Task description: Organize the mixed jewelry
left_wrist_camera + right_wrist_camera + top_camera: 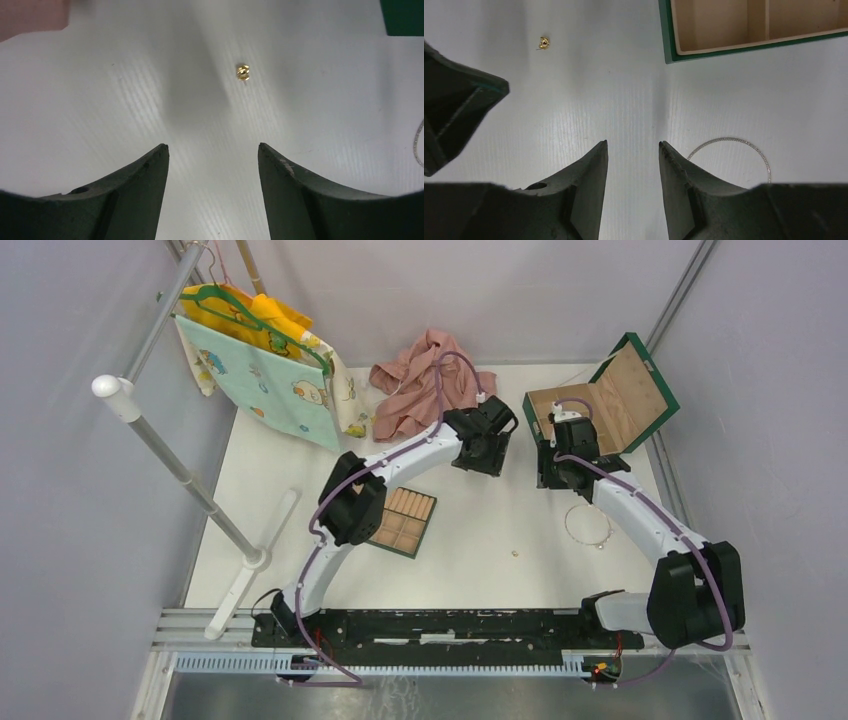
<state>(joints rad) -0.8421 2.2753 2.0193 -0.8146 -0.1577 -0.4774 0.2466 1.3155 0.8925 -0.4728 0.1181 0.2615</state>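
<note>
The left gripper (212, 147) hung partly open and empty just short of a gold bead (243, 72) near the green box (402, 17); I'd centre over it before closing. The right gripper (633, 144), half-open, held nothing.

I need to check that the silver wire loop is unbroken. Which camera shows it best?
The top external view: only there does the whole wire loop show, flat on the table. The right wrist view is closer but gives only an arc, the rest behind the right claw. The left wrist view catches a sliver at its edge.
</note>
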